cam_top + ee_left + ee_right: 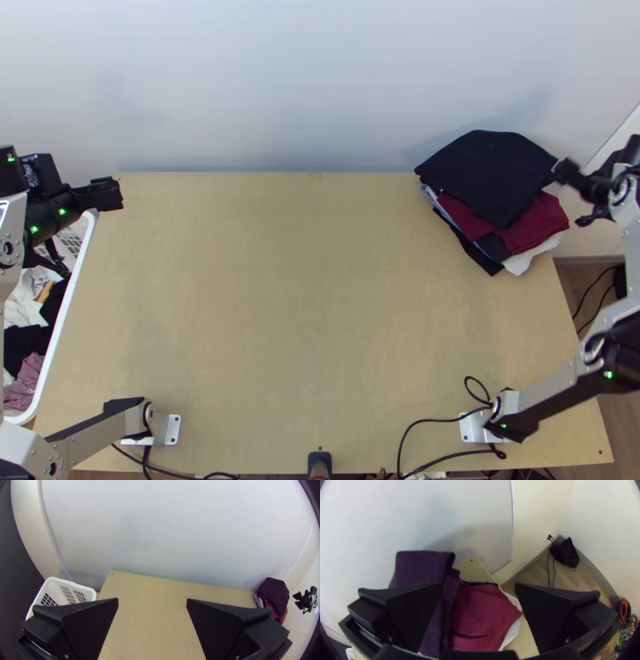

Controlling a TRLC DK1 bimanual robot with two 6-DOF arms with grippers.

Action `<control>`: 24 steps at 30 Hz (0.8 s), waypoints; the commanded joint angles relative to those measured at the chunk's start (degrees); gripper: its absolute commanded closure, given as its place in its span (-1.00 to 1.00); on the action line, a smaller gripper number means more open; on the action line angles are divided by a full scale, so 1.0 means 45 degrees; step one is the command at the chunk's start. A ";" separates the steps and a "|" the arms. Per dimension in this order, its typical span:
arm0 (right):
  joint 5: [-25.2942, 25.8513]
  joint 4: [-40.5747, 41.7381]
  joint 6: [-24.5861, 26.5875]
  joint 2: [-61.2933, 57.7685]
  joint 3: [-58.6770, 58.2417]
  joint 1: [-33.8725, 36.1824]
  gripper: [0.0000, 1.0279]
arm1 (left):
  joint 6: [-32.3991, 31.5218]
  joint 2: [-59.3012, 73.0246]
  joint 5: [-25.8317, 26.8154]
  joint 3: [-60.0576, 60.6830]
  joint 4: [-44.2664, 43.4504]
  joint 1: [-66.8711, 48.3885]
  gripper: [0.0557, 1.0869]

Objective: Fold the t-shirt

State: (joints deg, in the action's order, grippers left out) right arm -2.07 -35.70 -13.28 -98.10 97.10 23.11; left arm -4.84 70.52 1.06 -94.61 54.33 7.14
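In the top view my left gripper is over the table's far left corner, beside the basket; in the left wrist view the same gripper has its fingers wide apart, nothing between them. My right gripper stands at the right edge of the clothes pile. Seen from its own wrist, the right gripper is open above the pile, holding nothing. On top of that pile lies a black folded garment, dark purple in the right wrist view, askew over a maroon one. No t-shirt lies spread on the table.
A white basket with loose white, black and mauve clothes stands along the table's left side. White cloth juts from the pile's lower edge. Black cables run along the near edge. A wall rises behind the table.
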 commanded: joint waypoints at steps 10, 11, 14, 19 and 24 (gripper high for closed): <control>0.0889 0.4106 0.1623 0.0727 -0.0542 -0.3867 -0.93 | 0.0373 -0.0164 0.0096 -0.0304 -0.0100 -0.0023 -0.93; 0.0947 0.4125 0.1603 0.0395 -0.0425 -0.4082 -0.93 | 0.0373 -0.0164 0.0096 -0.0363 -0.0100 -0.0023 -0.93; 0.0986 0.4106 0.1349 -0.0660 -0.0035 -0.4511 -0.93 | 0.0373 -0.0105 0.0077 -0.0480 -0.0100 -0.0023 -0.93; 0.1377 0.4125 0.1291 -0.2554 0.0395 -0.4453 -0.93 | 0.0373 0.0012 0.0077 -0.0792 -0.0080 0.0016 -0.93; 0.2275 0.4125 0.1056 -0.3902 0.0161 -0.3242 -0.93 | 0.0373 0.0071 0.0077 -0.0949 -0.0002 0.0055 -0.93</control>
State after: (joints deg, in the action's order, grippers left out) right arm 5.43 -16.91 -7.27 -113.47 97.49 5.04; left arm -4.01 70.61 1.04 -97.21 54.33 7.14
